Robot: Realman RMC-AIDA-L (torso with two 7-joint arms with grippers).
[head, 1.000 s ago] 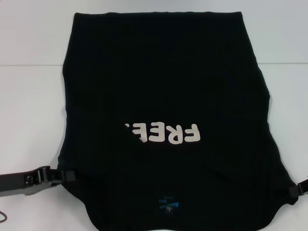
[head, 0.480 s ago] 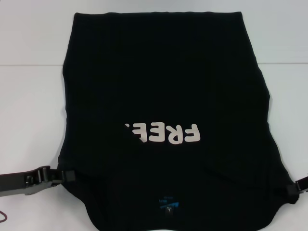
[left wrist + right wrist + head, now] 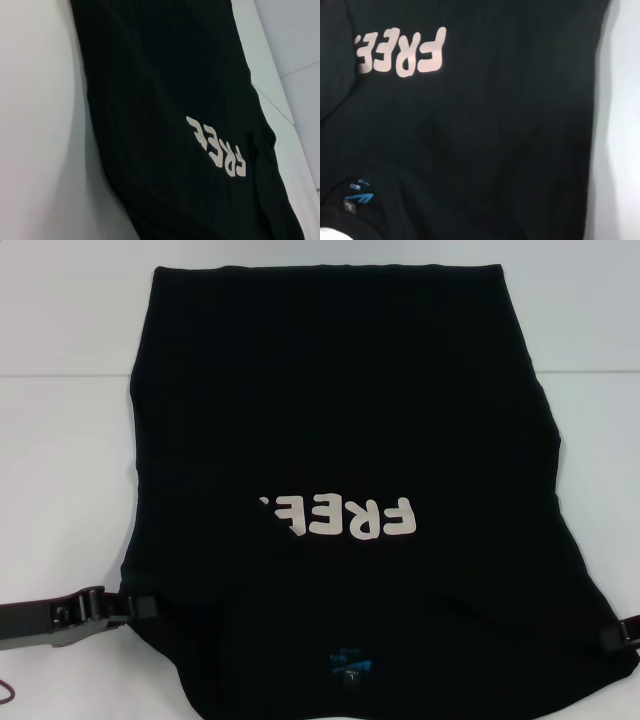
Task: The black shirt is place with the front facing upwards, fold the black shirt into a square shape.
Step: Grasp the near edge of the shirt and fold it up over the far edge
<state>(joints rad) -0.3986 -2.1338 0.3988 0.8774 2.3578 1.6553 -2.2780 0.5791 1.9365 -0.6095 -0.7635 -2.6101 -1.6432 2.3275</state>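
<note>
White tabletop (image 3: 60,460) carries the large soft black cloth shirt (image 3: 340,420), long axis running near-to-far edge w/ neck label nearest; left gripper (image 3: 120,608) and right gripper (image 3: 612,636) flank its near corners, roughly equidistant, finger state can't tell.

Black shirt (image 3: 340,440) flat on table (image 3: 60,460), centred before me, neck end near, hem end far. Lettering (image 3: 338,517) w/ tops toward me, sits between shirt's middle & neck. Neck label (image 3: 350,664) nearest me, below lettering. My left gripper (image 3: 118,608) at shirt's near-left edge, touching cloth. My right gripper (image 3: 622,632) at near-right edge, by cloth. Table bare both sides of shirt & beyond far hem.
</note>
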